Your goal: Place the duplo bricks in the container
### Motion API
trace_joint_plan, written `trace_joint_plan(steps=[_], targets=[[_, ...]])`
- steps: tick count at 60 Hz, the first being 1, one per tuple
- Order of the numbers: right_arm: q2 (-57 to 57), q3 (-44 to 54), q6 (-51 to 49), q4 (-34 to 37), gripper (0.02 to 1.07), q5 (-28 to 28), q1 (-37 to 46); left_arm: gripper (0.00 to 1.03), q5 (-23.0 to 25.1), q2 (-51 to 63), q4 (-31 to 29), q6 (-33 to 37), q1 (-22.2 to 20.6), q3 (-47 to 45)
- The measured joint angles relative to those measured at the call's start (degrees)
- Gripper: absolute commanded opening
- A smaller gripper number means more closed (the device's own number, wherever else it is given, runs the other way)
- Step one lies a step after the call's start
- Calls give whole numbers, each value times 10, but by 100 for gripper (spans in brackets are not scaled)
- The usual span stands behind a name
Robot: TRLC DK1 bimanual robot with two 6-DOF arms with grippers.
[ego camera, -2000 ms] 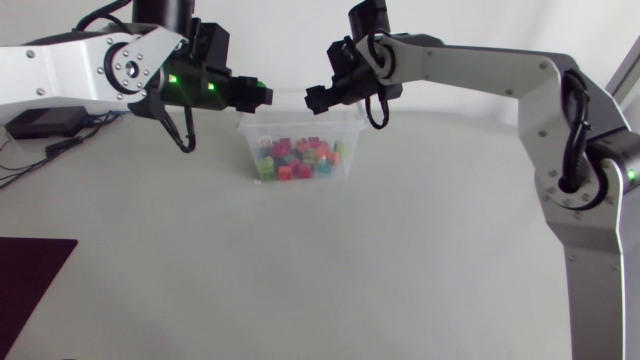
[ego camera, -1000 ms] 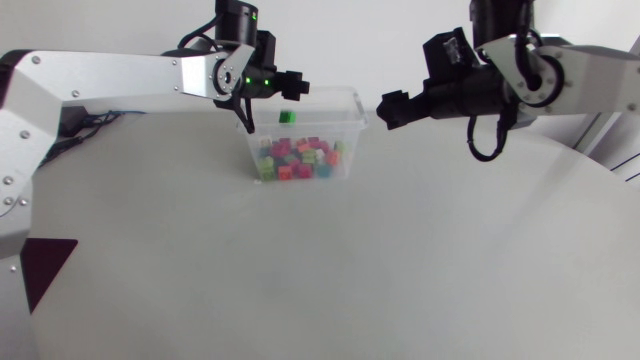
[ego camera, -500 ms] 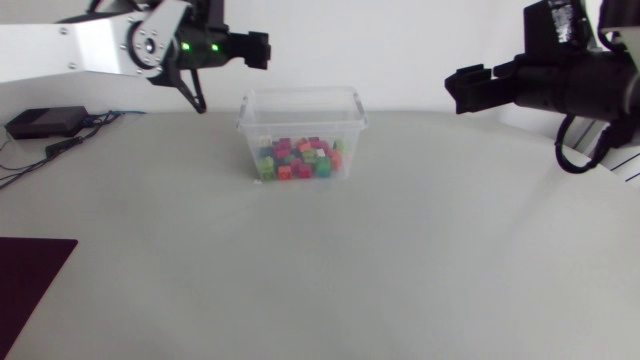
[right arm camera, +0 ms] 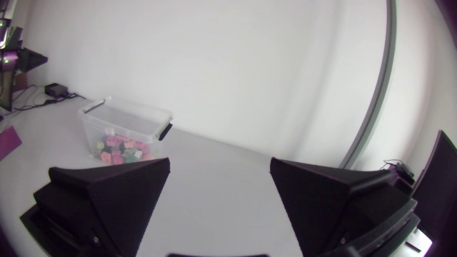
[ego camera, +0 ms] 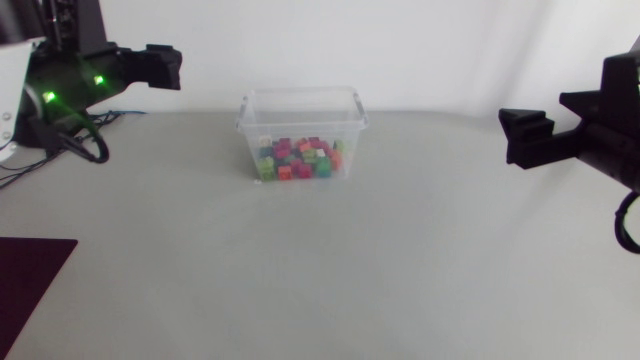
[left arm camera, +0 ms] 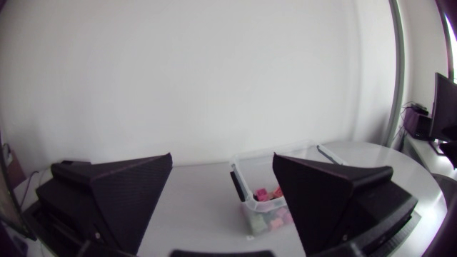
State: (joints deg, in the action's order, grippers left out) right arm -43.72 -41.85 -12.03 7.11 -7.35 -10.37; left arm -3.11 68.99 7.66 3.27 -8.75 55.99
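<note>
A clear plastic container (ego camera: 301, 104) stands at the back middle of the table, with several coloured duplo bricks (ego camera: 298, 160) heaped on its floor. My left gripper (ego camera: 163, 67) hangs high at the far left, well away from the container, open and empty. Its wrist view shows the container (left arm camera: 243, 187) and bricks (left arm camera: 268, 195) ahead, seen between the spread fingers (left arm camera: 121, 193). My right gripper (ego camera: 524, 137) is off to the right, open and empty. From the right wrist view the container (right arm camera: 136, 119) lies far ahead across the table, past one of the fingers (right arm camera: 114, 193).
A dark maroon mat (ego camera: 28, 280) lies at the table's front left corner. Cables (ego camera: 12, 165) trail at the left edge. Bare grey tabletop (ego camera: 330, 270) spreads around the container on all sides.
Both arms have drawn back from the container, the left one leftwards, the right one rightwards. The left gripper opened above the container and a green brick fell in.
</note>
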Motion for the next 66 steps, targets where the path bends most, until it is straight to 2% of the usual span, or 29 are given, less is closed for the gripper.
trace_joint_plan(steps=[13, 37, 66], targets=[[114, 91, -10, -21, 103, -35, 1, 98, 2, -143, 30, 20, 25, -141], [300, 205, -37, -15, 103, -59, 15, 97, 2, -381, 12, 43, 42, -314], [372, 305, 14, -30, 103, 2, 57, 93, 14, -537, -31, 24, 62, -432]])
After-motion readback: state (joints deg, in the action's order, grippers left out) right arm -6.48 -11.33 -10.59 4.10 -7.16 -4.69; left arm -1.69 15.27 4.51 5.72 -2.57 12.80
